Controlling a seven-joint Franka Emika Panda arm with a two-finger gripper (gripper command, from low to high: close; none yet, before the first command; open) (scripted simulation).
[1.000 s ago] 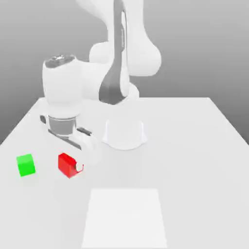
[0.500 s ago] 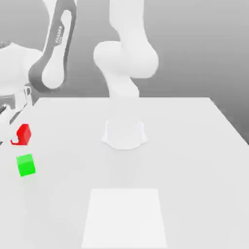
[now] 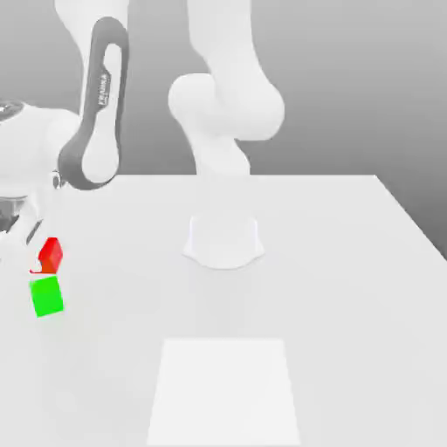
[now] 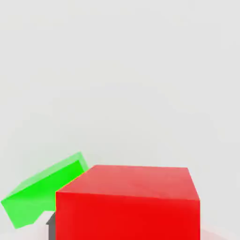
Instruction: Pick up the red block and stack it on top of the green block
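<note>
The gripper (image 3: pixel 42 258), clamped on the red block (image 3: pixel 51 253), carries it just above the green block (image 3: pixel 46 296) on the table (image 3: pixel 332 288); next it likely needs squaring up overhead before lowering.

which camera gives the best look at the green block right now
The exterior view: the whole green block sits on the table at that view's left, just under the red block. In the hand view, the red block covers part of the green block.
</note>
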